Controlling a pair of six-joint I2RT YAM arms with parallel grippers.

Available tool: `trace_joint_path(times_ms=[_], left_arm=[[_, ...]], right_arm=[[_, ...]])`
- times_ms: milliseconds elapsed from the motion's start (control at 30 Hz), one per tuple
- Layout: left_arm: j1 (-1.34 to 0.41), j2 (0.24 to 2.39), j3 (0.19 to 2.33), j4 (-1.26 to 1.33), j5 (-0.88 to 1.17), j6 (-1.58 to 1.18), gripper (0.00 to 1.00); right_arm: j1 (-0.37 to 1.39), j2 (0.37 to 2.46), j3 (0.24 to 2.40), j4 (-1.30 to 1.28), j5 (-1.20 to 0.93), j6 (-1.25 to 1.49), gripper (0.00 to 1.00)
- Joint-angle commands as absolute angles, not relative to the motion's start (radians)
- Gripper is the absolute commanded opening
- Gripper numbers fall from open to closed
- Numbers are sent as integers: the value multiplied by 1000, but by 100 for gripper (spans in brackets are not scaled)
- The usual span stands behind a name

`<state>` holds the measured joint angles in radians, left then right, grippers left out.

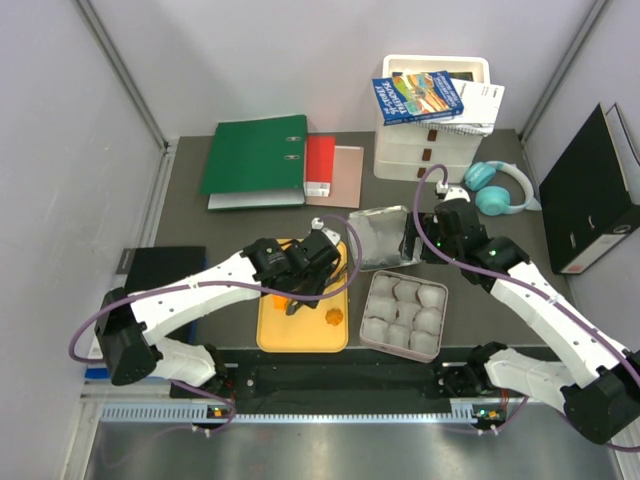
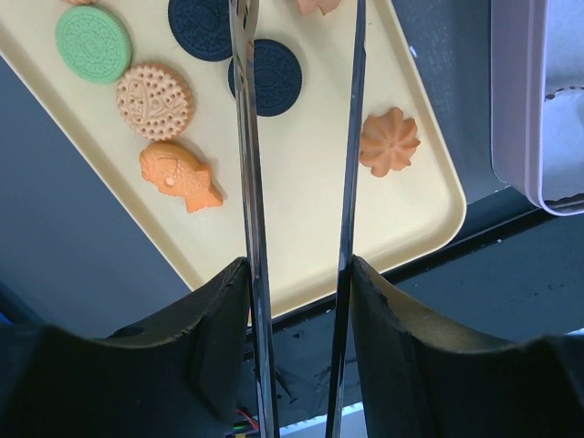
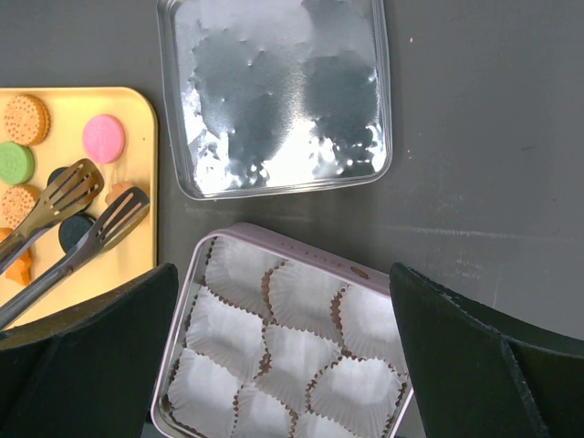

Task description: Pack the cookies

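From where I stand, the cookies (image 2: 153, 100) all lie on the yellow tray (image 2: 401, 228) at the near middle of the worktop (image 1: 190, 225). On it I can pick out a green round one (image 2: 92, 43), a dotted tan one, an orange fish shape (image 2: 180, 175), two black ones (image 2: 272, 77), an orange flower shape (image 2: 390, 141) near the tray's corner, and a pink one (image 3: 103, 138) further back.

The left tool (image 2: 297, 274) is clamped on a pair of metal tongs (image 2: 248, 182), one finger pressed on each blade. The blades reach out over the tray, and their slotted tips stand slightly apart above the cookies with nothing between them.

Just right of the tray sits a pale box (image 3: 274, 239) lined with white crinkled paper cups (image 3: 301, 297), and every cup I can see has nothing in it. Behind the box lies its shiny clear lid (image 3: 274, 100), flat on the worktop.

The right tool (image 3: 283, 274) hangs above the box's far edge with its fingers spread wide, gripping nothing.

At the back are a green binder (image 1: 255, 155), a white drawer unit (image 1: 430, 140) and teal headphones (image 1: 500, 187).
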<state>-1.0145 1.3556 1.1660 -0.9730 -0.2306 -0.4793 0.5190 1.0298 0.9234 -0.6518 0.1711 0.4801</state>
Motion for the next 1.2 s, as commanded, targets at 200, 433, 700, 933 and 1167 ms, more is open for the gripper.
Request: trace_joint_path(times_ms=[200,433,700,933,1167], left_arm=[[-1020,1356,1163,-971,-209,-486,52],[-1022,1365,1129,-948,-196,-499,47],[-1023,1362,1155,-982,-219,-485,35],[-1023,1348,1360,-1089,-348,-457,34],[-1028,1367,1515,-1109,-351,-425,32]], right_arm=[[528,1037,934,-627,173,472,99],[528,1031,923,-626,175,482,99],[528,1022,922,-627,178,486,99],[528,1026,943,-626,179,480,99],[526,1028,963,-637,187,469,99]])
